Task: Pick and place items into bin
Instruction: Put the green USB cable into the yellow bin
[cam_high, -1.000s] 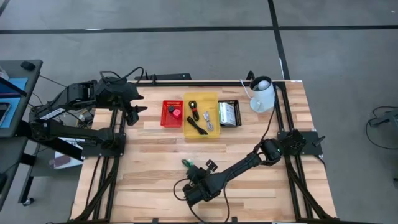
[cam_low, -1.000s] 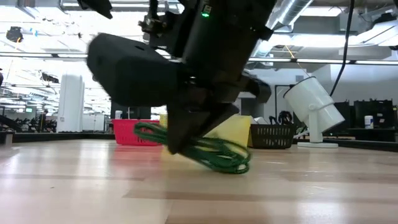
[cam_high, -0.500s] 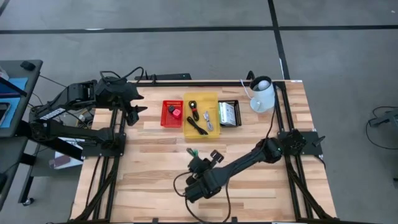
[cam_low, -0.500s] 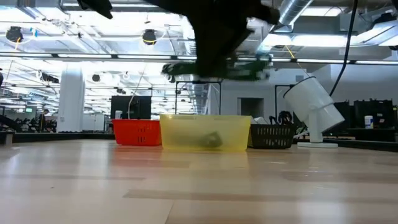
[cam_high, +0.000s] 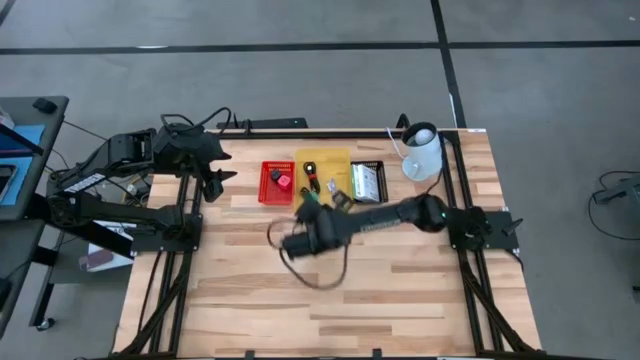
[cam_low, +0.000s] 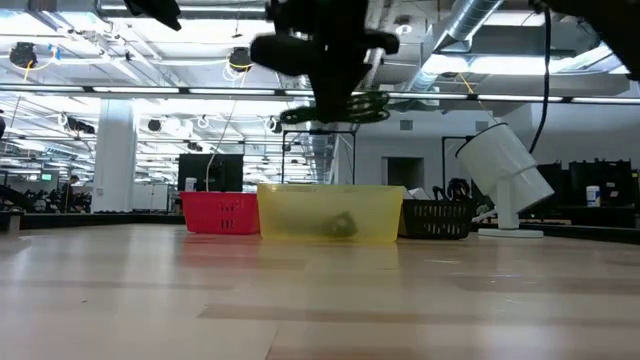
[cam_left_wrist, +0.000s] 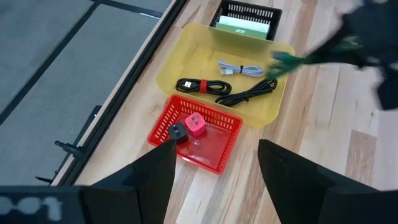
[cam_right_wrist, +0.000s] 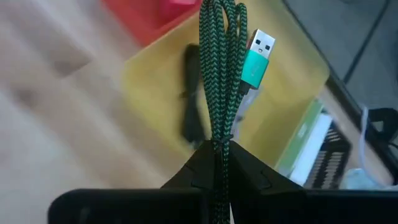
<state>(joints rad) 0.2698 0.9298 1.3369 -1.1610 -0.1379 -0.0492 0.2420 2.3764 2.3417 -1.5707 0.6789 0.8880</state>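
Note:
The green braided cable (cam_right_wrist: 221, 68), a folded bundle with a teal USB plug (cam_right_wrist: 256, 59), is in my right gripper (cam_right_wrist: 216, 148), which is shut on it. In the high view this gripper (cam_high: 312, 208) is at the near edge of the yellow bin (cam_high: 322, 153). In the low view the cable (cam_low: 335, 108) hangs high above the bins. The yellow bin (cam_left_wrist: 186, 46) holds black cords (cam_left_wrist: 249, 93) and a white cable. The red bin (cam_left_wrist: 219, 163) holds a small red block (cam_left_wrist: 196, 124) and a dark piece. My left gripper (cam_left_wrist: 214, 180) is open and waits at the table's far left. My right gripper pinches the green cable's folded bundle (cam_right_wrist: 217, 134) between its two fingers, several strands together. The fingers come from above. The bundle and its teal plug reach out past the fingertips. The cable is lifted clear, level under the gripper and well above the bins.
A black basket (cam_high: 368, 183) with a green-and-white item stands right of the yellow bin. A white lamp (cam_high: 422, 150) stands at the far right corner, with its cord at its left side. Bare wood (cam_high: 250, 290) covers the table's near half.
My right gripper has stayed shut on the green cable. It has lifted the cable off the near part of the table and carried it up and toward the far edge, to the yellow bin's near edge. The cable, which was touching the wood, now hangs clear.

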